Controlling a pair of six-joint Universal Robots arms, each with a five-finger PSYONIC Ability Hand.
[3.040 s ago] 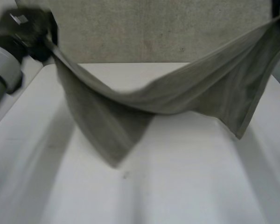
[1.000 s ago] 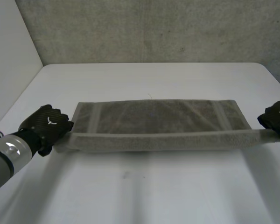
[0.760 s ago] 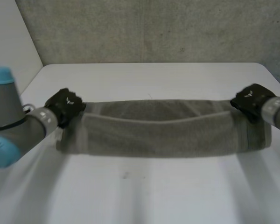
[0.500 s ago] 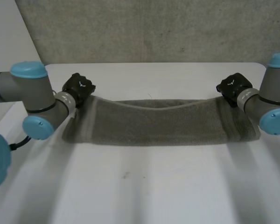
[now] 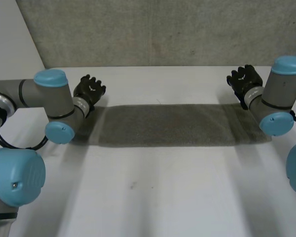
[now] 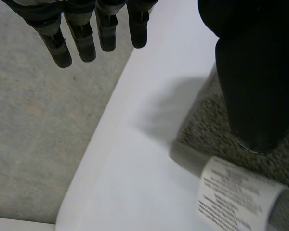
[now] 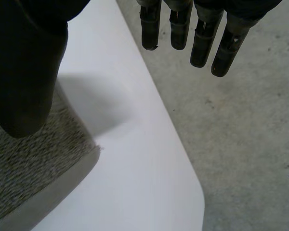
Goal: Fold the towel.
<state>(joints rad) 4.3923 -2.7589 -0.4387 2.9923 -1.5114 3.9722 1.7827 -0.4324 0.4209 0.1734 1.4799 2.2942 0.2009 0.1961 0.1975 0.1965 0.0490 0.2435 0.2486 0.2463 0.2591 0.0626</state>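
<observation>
Left hand spread wide, holding nothing, just beyond the far left corner of the towel; right hand likewise wide and empty beyond its far right corner. Towel lies flat on the desk as a long strip. Looks soft, limp, light terry, not slippery; I'd pinch both corners of one short end, catching every layer.

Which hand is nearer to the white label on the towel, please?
Left. The left hand is over the corner of the towel that bears the label; the right hand is at the opposite end.
</observation>
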